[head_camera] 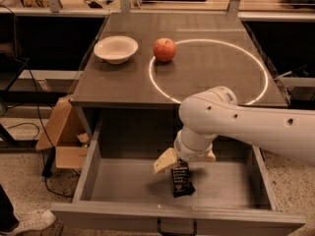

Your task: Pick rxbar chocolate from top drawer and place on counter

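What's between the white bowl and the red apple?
Only bare counter lies between bowl and apple, in the camera view. The claw is down in the top drawer, at the rxbar chocolate.

In the top drawer (pixel 89 177), walls hem the gripper (pixel 185 163) — counter (pixel 123 85) overhangs behind, open above.

The one camera sits high and near, in front of the open top drawer (pixel 123 187), looking down across the surface (pixel 211 75). The pincer (pixel 184 162) hangs in the drawer, low in view.
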